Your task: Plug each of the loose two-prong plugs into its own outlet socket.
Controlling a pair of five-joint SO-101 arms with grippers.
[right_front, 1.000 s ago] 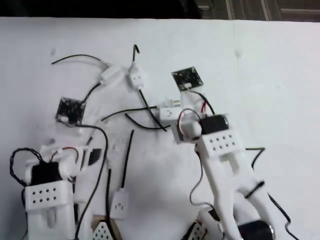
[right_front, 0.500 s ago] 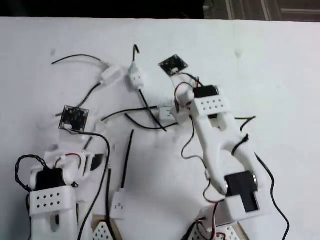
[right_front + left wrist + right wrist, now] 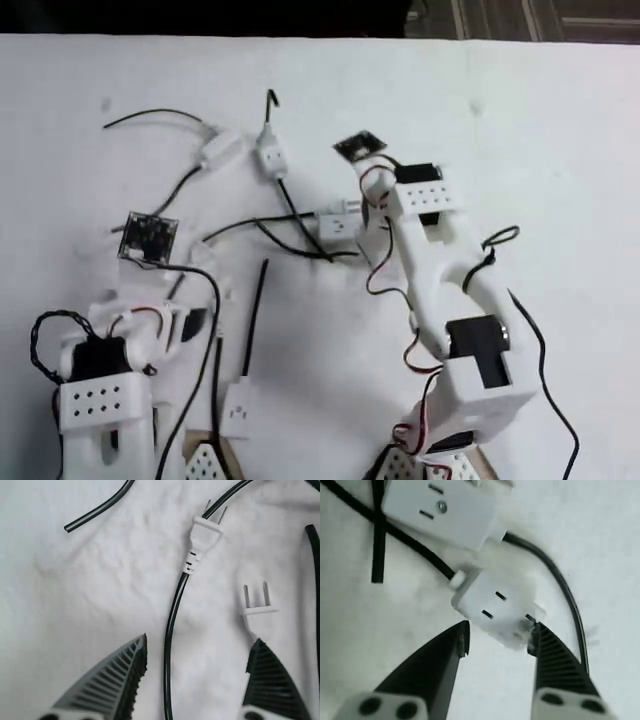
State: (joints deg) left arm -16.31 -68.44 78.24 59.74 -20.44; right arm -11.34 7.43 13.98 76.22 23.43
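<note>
My left gripper [image 3: 199,642] hangs wide open above the table [image 3: 75,595]. A corded plug [image 3: 204,530] lies farther off, and a second plug [image 3: 258,611] sits just beside one fingertip. Both look light and hard-bodied with thin, bendable prongs, so I'd pinch the moulded body behind the prongs. The black cord [image 3: 170,630] between my fingers looks springy and may twist its plug. Further right, my right gripper [image 3: 500,629] is open astride a small socket [image 3: 492,605], not yet clamped. It looks likely to skid, so I'd hold its flat sides. A larger socket [image 3: 442,502] and crossing cords [image 3: 377,535] crowd it.
</note>
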